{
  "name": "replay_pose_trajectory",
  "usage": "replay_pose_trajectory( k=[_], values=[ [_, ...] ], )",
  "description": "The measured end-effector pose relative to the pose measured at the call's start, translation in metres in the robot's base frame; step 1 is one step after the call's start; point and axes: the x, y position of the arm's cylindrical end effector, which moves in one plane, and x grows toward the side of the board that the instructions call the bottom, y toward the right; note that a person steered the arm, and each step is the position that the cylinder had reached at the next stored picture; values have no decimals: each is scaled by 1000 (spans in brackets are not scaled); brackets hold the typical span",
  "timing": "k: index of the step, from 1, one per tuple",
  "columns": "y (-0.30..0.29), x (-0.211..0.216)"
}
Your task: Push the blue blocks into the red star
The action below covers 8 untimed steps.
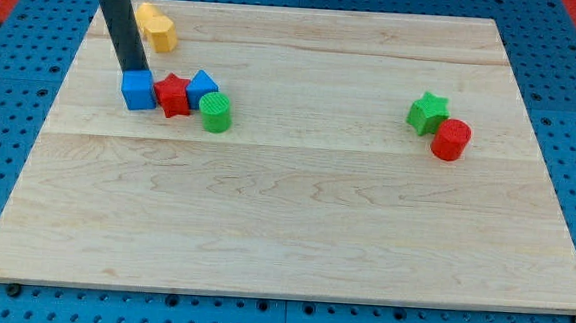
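Note:
The red star [174, 94] lies at the view's upper left of the wooden board [295, 212]. A blue cube [138, 90] touches its left side. A second blue block [203, 85], with a peaked top, touches its right side. My tip [134, 72] is at the top back edge of the blue cube, touching it or just behind it. The dark rod rises from there toward the view's top left.
A green cylinder [215, 112] sits against the lower right of the peaked blue block. A yellow block [157, 26] lies near the top edge, above the group. A green star [428, 112] and a red cylinder [451, 139] sit together at the right.

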Motion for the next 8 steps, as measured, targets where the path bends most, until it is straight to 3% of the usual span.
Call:
replay_pose_trajectory(
  k=[2, 3, 4, 5, 8],
  values=[
    [-5, 55],
    [-53, 60],
    [-58, 80],
    [-41, 101],
    [22, 100]
  ],
)
